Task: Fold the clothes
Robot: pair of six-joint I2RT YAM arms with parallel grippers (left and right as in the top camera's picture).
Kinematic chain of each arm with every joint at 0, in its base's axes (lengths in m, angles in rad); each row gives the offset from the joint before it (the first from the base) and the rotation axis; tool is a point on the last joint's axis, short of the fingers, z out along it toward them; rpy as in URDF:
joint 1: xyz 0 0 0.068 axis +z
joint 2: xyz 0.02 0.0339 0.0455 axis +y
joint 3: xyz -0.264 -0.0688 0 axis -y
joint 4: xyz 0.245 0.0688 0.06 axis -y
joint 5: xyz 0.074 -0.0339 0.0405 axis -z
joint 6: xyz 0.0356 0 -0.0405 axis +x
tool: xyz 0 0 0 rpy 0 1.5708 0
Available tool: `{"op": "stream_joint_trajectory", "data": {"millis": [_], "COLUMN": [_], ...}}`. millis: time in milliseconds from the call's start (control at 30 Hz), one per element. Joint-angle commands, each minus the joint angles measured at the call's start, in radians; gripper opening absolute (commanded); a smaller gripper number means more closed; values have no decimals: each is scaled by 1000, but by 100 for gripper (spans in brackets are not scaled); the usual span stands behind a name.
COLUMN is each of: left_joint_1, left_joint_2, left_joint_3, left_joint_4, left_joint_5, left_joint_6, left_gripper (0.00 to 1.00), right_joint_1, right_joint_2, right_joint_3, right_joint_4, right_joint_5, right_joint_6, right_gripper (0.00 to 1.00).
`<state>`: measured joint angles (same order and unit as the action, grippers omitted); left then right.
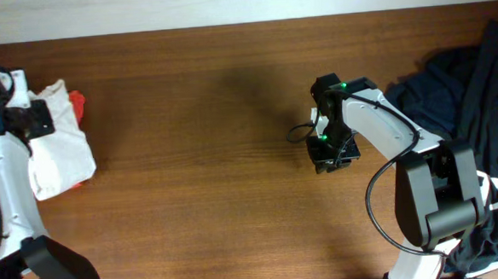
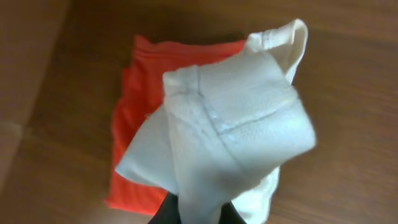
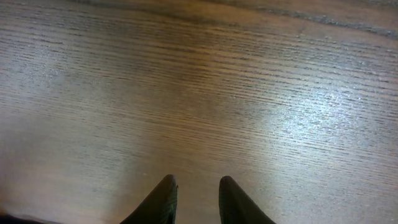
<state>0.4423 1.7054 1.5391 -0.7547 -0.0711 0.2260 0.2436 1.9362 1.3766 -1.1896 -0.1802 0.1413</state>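
From overhead: finding a white garment at the left end of the table, lying over a red garment, with the left gripper right at its edge. Spotting the right gripper hanging over bare wood mid-table, well apart from the dark clothes pile heaped at the right edge. Judging the task as partly done: counting two pieces stacked on the left, with the whole dark clothes pile waiting unfolded.

From the left wrist: seeing the white garment rising in a bunched fold above the red garment and running down between the jaws at the bottom edge. Reading those jaws as clenched on the white cloth, though catching only slivers of them.

From the right wrist: seeing two fingertips narrowly parted, holding nothing, facing bare table. Finding nothing blocking the way, only open wood between this gripper and the dark clothes pile.
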Motion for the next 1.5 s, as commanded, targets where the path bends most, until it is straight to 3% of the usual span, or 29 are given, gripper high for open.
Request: {"op": "stream_joint_trajectory", "data": {"millis": [0,167,233,267,333,367,433,567,667,733,833,933,1000,1067,1100,1200,1300,1400,1467], "left_joint_1": [30,68,82,96,117,117,88,-145,-393,-456,-470,-471,-472,-472,-472,-472,-472,-472,-472], "left_joint_2": [35,196,217,224,223,220,206,202,202,202,202,187,92,-151,-236,-799,-1110,-1247,-1249], "left_joint_3": [18,18,18,18,34,73,174,243,243,243,243,242,196,48,-13,-394,-592,-672,-673], "left_joint_4": [76,246,300,342,373,356,284,139,-133,-342,-760,-901,-894,-744,-687,-348,-224,-218,-219], "left_joint_5": [-4,-4,-5,-4,-4,-4,76,188,187,188,217,217,217,217,213,183,176,180,180], "left_joint_6": [38,37,37,37,37,37,35,-14,-52,-200,-227,-227,-227,-235,-240,-245,-245,-245,-245], "left_gripper": [1,1,7,51,93,98,99,99,99,99,99,99,99,99,99,99,99,99,99], "right_joint_1": [-3,-3,-3,-3,-3,-3,-3,-8,-103,-180,-274,-285,-285,-285,-285,-285,-285,-285,-285], "right_joint_2": [-19,-19,-19,-19,-19,-19,-19,-19,-19,-19,-19,-79,-210,-375,-462,-801,-1080,-1213,-1230], "right_joint_3": [12,12,12,12,12,12,12,12,34,79,115,110,82,18,-24,-219,-374,-394,-394], "right_joint_4": [-11,-31,-34,-34,-34,-34,-28,12,22,-69,-284,-381,-365,-285,-240,-40,73,71,71], "right_joint_5": [13,12,12,12,12,13,12,-82,-136,-147,-146,-150,-149,-148,-144,-59,-33,-2,-2], "right_joint_6": [-5,-5,-5,-5,-5,-5,-5,-6,-16,-83,-117,-175,-167,-159,-134,-54,-55,-55,-55], "right_gripper": [27,27,27,27,27,28,28,57,69,71,69,66,74,99,99,99,99,99,99]}}
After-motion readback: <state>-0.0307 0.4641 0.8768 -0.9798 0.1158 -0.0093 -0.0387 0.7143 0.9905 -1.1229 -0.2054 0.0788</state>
